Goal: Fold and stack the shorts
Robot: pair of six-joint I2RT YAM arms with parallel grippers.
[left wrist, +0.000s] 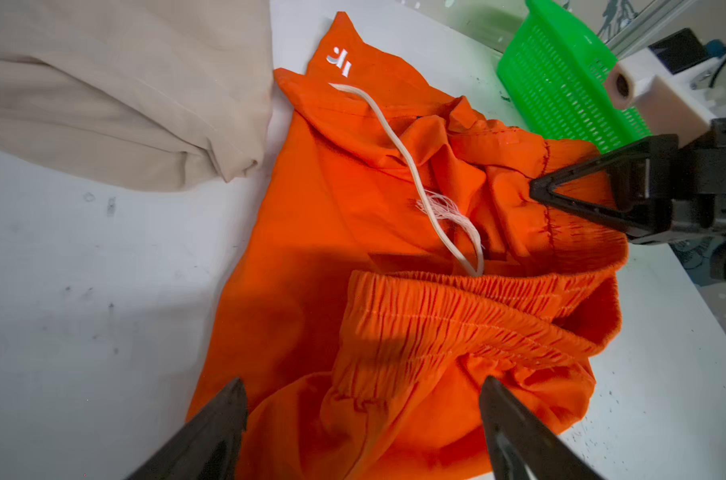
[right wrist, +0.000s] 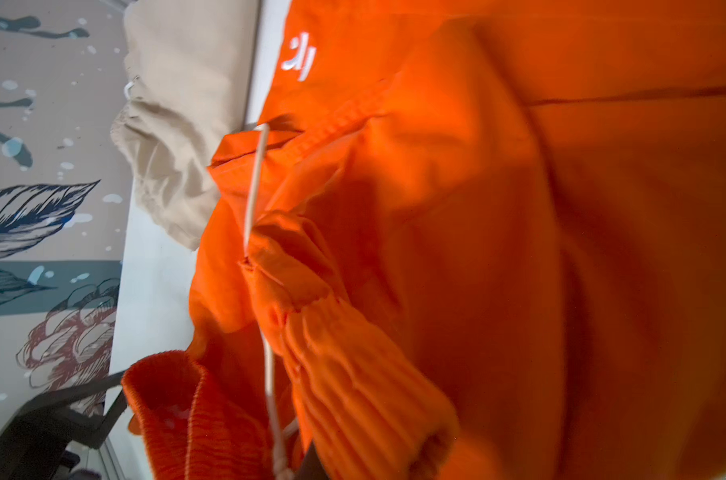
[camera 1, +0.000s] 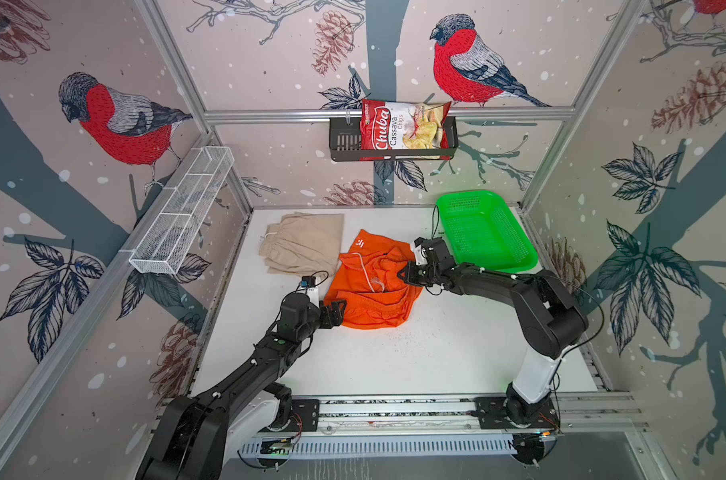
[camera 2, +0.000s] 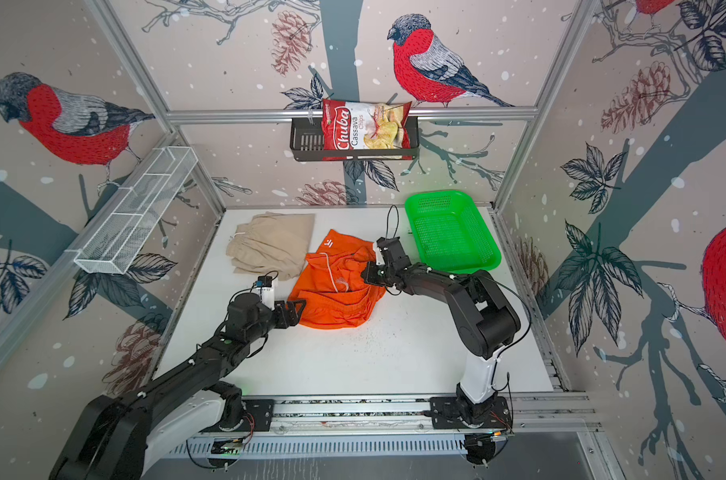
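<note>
Lying crumpled near the middle of the white desk (camera 1: 436,353), the orange shorts (camera 1: 374,286) (camera 2: 336,291) are spread unevenly in both top views. Their gathered waistband is bunched toward the near side, and a leg with a small white logo (left wrist: 339,62) points to the back. A white drawstring (left wrist: 398,141) with a frayed end trails across the wrinkled cloth. The right end effector (camera 1: 403,274) (camera 2: 365,272) reaches in from the right. In the left wrist view its fingers come together to a point, pinched on a fold of the orange fabric beside the waistband (left wrist: 534,189). The right wrist view shows the ribbed band drawn up close under that camera. The left end effector (camera 1: 341,309) (camera 2: 299,309) sits at the near left corner of the orange shorts. Its fingers are spread wide and grip nothing, and its own camera shows the two tips on either side of the gathered band (left wrist: 363,382). Whether they touch the cloth cannot be told. The beige shorts (camera 1: 303,245) (camera 2: 274,245) lie folded flat at the far left of the desk, just beside the orange pair, with the waistband and a white cord toward the left. A green mesh basket (camera 1: 486,232) stands at the far right corner, apart from both garments.
</note>
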